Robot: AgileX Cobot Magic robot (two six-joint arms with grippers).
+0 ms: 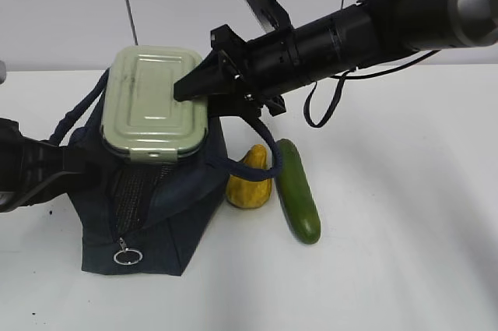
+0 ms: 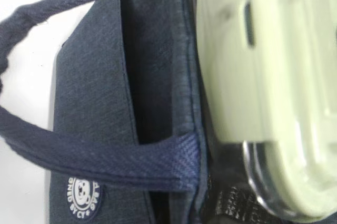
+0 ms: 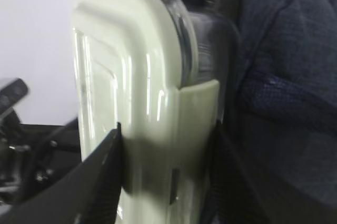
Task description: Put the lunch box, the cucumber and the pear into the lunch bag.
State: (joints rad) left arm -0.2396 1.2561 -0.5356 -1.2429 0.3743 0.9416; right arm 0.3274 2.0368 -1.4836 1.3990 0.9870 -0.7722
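The lunch box [image 1: 152, 101], pale green lid up, is held tilted over the open top of the navy lunch bag [image 1: 156, 214]. My right gripper [image 1: 187, 89] grips its right end; in the right wrist view the fingers [image 3: 108, 155] clamp lid and glass of the lunch box [image 3: 137, 76], with the bag [image 3: 284, 103] beside it. My left gripper [image 1: 82, 161] is against the bag's left side, its jaws hidden. The left wrist view shows only the bag wall [image 2: 95, 76], a handle and the lunch box [image 2: 247, 76]. The pear [image 1: 249, 183] and cucumber [image 1: 298, 191] lie right of the bag.
The bag's ring pull [image 1: 127, 256] hangs at its front lower edge. One rope handle [image 1: 268, 144] loops out over the pear; the other [image 1: 78, 109] arcs at the bag's left. Everything stands on a white table [image 1: 405, 214].
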